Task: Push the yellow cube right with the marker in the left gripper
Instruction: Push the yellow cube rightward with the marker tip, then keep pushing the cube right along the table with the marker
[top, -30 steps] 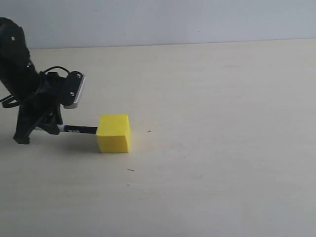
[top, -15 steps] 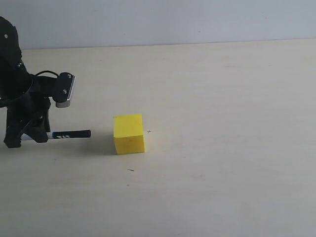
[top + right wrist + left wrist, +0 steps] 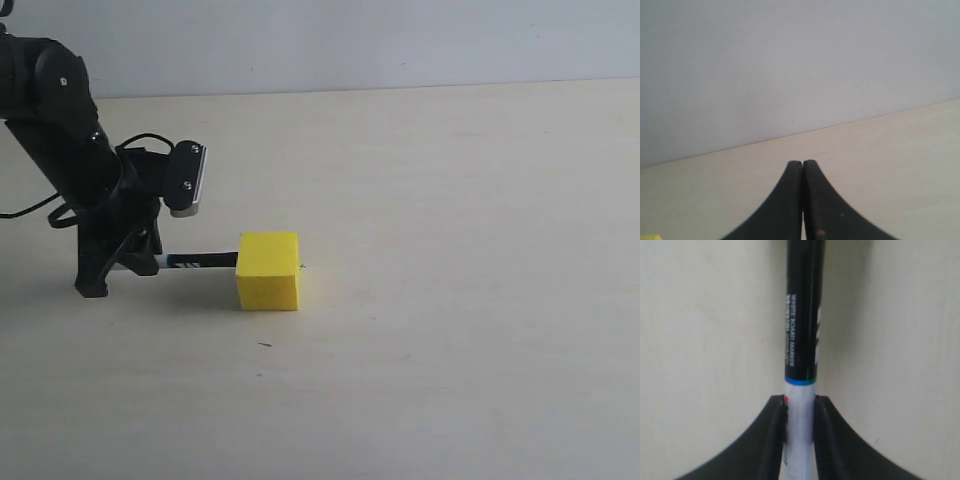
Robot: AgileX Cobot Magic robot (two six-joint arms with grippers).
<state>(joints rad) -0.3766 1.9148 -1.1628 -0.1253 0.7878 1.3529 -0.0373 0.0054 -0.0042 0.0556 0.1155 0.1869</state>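
Marker (image 3: 196, 261) tip meets the yellow cube (image 3: 269, 271); your left gripper (image 3: 800, 407) clamps its barrel, your right gripper (image 3: 802, 200) pressed together, empty.

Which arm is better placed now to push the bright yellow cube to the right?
Left. The black left hand grips the slim black-and-white marker, whose tip reaches the bright yellow cube on its left side. The right hand is shut, empty, and absent from the exterior view.

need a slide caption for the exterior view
The left pincer holds a marker level, its tip against the left side of the yellow cube on a table.
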